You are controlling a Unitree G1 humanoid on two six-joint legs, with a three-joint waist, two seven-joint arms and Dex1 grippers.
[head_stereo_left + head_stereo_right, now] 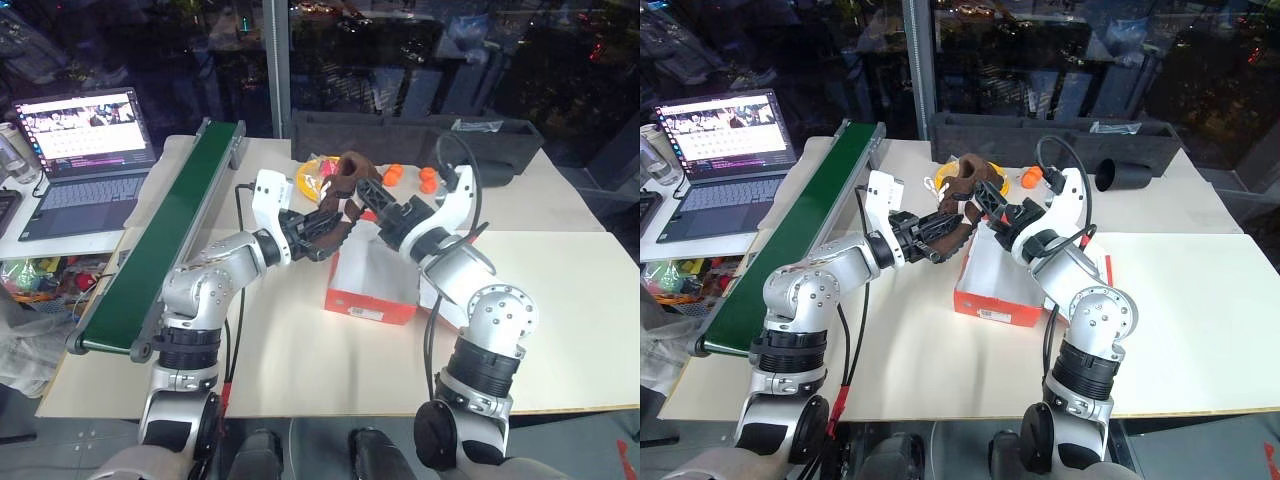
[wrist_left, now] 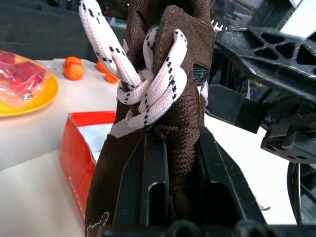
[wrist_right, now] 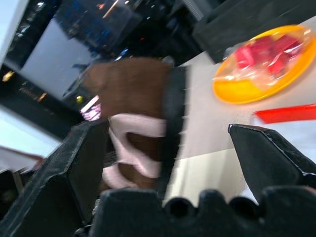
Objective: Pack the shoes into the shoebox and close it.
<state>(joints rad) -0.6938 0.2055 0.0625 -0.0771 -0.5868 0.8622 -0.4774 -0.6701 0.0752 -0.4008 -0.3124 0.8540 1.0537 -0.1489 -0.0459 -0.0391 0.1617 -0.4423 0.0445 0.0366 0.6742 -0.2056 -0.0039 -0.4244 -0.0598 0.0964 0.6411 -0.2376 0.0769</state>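
Above the open shoebox (image 1: 372, 285), the left gripper (image 1: 335, 222) pinched a limp, dark brown lace-up shoe (image 1: 350, 175) by its fabric; the right gripper (image 1: 368, 196), spread wide at 3 o'clock, could take the firmer heel.

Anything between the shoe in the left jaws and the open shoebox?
Nothing visible. The left gripper holds the brown shoe above the open shoebox, whose white interior looks unobstructed. The open right gripper sits close beside the shoe, not under it.
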